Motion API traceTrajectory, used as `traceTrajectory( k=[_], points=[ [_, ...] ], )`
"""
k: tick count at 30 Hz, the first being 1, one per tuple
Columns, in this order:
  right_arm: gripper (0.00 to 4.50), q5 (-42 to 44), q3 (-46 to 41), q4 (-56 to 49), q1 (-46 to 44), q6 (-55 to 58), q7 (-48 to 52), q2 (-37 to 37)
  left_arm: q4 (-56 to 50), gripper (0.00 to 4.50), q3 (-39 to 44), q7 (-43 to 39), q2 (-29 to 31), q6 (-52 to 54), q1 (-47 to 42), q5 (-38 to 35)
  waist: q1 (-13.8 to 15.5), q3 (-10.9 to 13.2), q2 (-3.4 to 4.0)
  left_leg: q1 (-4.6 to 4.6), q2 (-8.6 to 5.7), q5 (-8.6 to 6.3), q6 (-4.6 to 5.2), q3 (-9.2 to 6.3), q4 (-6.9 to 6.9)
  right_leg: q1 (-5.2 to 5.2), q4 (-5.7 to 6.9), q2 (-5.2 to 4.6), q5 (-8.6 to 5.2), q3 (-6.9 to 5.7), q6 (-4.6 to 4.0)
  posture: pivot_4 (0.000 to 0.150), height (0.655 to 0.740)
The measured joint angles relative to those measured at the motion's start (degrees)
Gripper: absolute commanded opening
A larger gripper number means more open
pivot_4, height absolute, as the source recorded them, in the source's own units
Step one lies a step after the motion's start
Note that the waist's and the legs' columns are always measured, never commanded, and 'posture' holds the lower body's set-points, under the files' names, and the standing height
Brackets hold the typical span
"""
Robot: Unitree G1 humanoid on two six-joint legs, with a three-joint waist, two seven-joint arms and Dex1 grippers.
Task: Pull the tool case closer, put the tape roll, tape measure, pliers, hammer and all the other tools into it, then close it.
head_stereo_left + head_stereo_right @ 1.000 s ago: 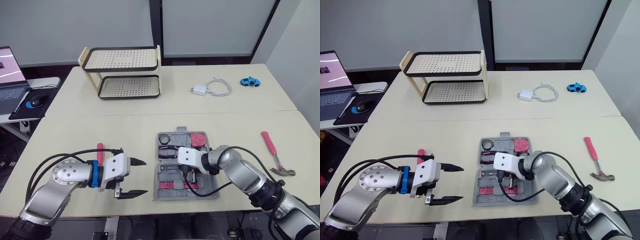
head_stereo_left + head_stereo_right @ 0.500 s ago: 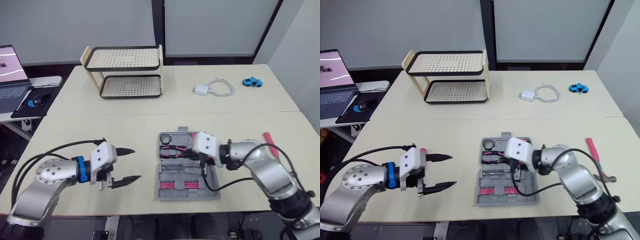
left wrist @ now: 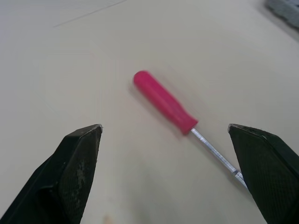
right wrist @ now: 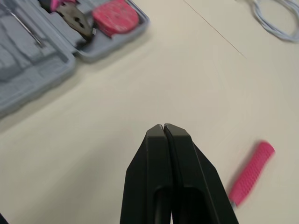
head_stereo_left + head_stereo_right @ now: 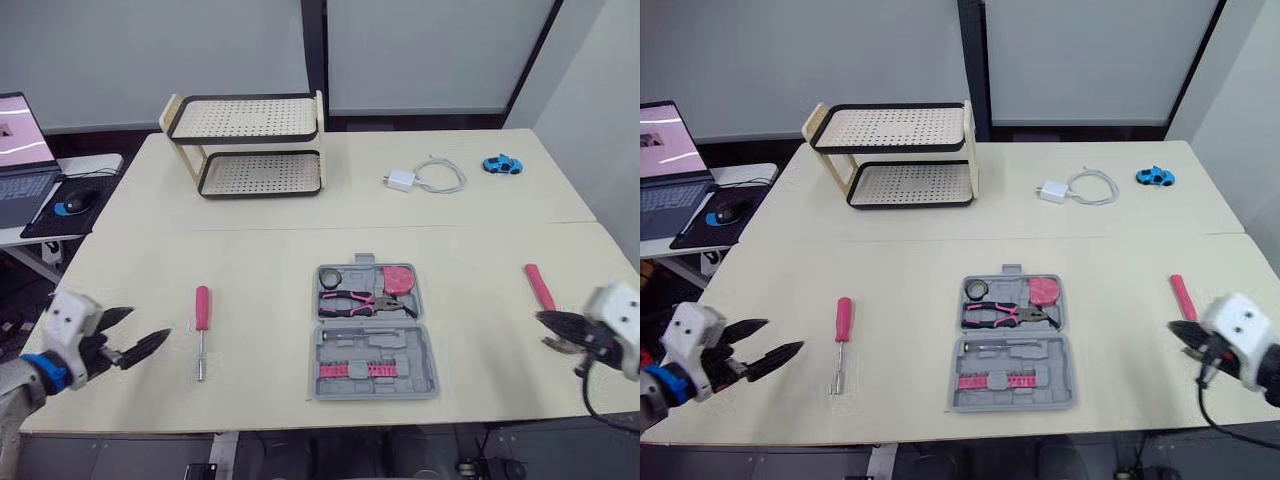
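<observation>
Screwdriver (image 5: 201,310) lies on the counter (image 5: 260,260) near the fingertips of the left hand (image 5: 148,325), which is spread and empty. The tool case (image 5: 372,350) sits open well off to that hand's right. The hammer (image 5: 538,287) lies just beside the right hand (image 5: 545,319), whose fingers are pressed together.

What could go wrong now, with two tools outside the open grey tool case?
1. The right gripper is shut beside the pink-handled hammer; reaching in like that may only shove it away.
2. The pink-handled screwdriver lies flat; the open left gripper may pinch only its thin metal shaft and drop it before the grey plastic tool case.
</observation>
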Motion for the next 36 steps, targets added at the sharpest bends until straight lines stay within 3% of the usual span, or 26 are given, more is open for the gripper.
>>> traceTrajectory(
  k=[4, 7, 16, 18, 30, 36],
  points=[
    [0.06, -0.31, -5.99, 6.92, 4.93, -4.18, -0.63, 1.07, 2.92, 4.5, 1.45, 2.04, -0.85, 0.42, 2.11, 0.13, 0.05, -0.02, -0.05, 0.01, 0.0, 0.0, 0.0, -0.01, -0.01, 0.05, -0.05, -0.04, 0.0, 0.0, 0.0, 0.15, 0.74],
    [0.66, 0.06, -8.15, 9.98, 6.97, -5.64, -1.2, 1.84, 2.73, 4.5, 1.68, 2.53, -1.27, 1.7, 3.62, 0.04, 0.01, -0.03, -0.04, 0.03, 0.02, 0.0, -0.01, 0.0, -0.03, 0.06, -0.04, -0.05, 0.0, 0.0, 0.0, 0.15, 0.74],
    [3.95, 1.81, -9.68, 13.29, 9.37, -5.44, -1.06, 1.45, -2.26, 4.5, 2.04, 3.87, -2.72, 6.57, 6.59, -1.04, 0.04, -0.04, -0.03, 0.02, 0.02, -0.01, -0.01, 0.01, -0.04, 0.08, -0.08, -0.08, -0.01, 0.01, -0.01, 0.15, 0.74],
    [4.46, 1.9, -9.67, 13.99, 9.42, -5.5, -1.06, 1.21, -4.1, 4.5, 2.16, 4.57, -3.08, 7.84, 7.46, -1.44, 0.04, -0.04, -0.03, 0.02, 0.03, -0.01, -0.01, 0.0, -0.03, 0.08, -0.08, -0.08, -0.01, 0.0, -0.01, 0.15, 0.74],
    [4.46, 2.23, -9.67, 15.53, 11.16, -5.49, -0.95, 0.25, -9.51, 4.5, 2.52, 5.65, -3.23, 12.29, 9.22, -2.79, 0.06, -0.05, -0.02, 0.02, 0.01, -0.01, -0.01, 0.03, -0.04, 0.11, -0.1, -0.09, -0.01, 0.0, -0.02, 0.15, 0.74],
    [4.46, 2.32, -9.72, 15.61, 11.99, -5.34, 0.14, -1.24, -11.03, 4.5, 2.52, 1.14, -0.89, 10.7, 11.96, -2.27, 0.06, -0.06, -0.01, 0.02, 0.02, -0.01, -0.01, 0.03, -0.04, 0.12, -0.12, -0.09, -0.02, -0.01, -0.03, 0.15, 0.74]
  ],
)
